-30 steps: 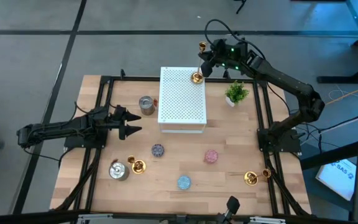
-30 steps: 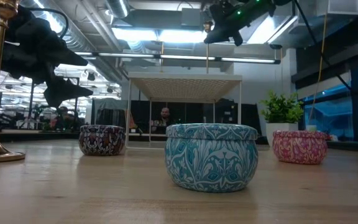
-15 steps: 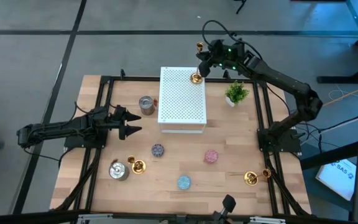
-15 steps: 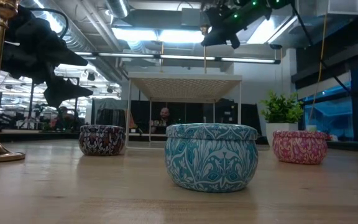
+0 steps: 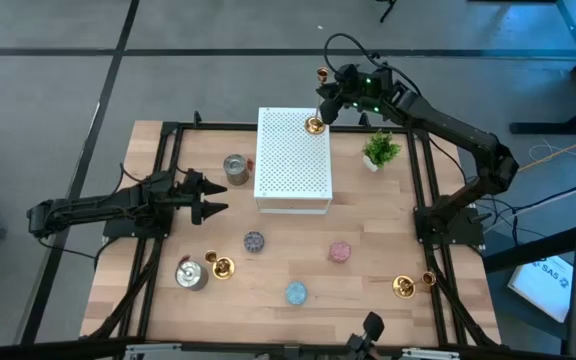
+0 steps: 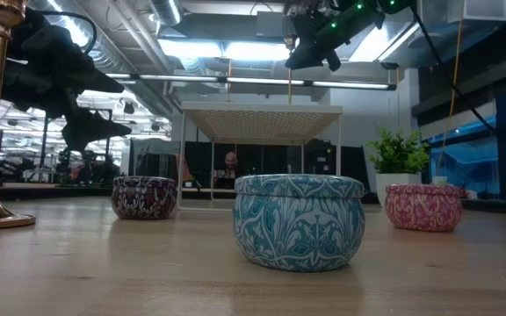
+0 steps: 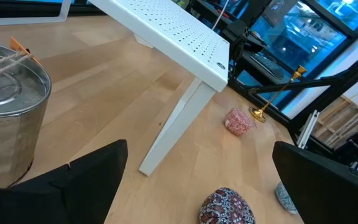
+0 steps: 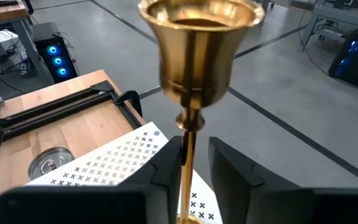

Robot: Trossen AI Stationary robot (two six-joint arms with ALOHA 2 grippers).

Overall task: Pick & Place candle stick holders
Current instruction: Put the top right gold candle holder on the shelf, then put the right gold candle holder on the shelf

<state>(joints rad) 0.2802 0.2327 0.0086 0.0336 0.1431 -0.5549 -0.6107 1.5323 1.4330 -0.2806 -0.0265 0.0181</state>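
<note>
Tall thin polished gold candle stick holder: rigid metal, slippery, top-heavy; best taken mid-stem. Right gripper jaws closed on its stem, base just below, over white perforated box. Left gripper jaws wide apart, empty.

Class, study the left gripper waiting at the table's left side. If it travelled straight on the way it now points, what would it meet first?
Probably the white perforated box, most likely its near leg. The left gripper is open, pointing across the table, and the silver tin sits just off its line. Depth is uncertain.
</note>
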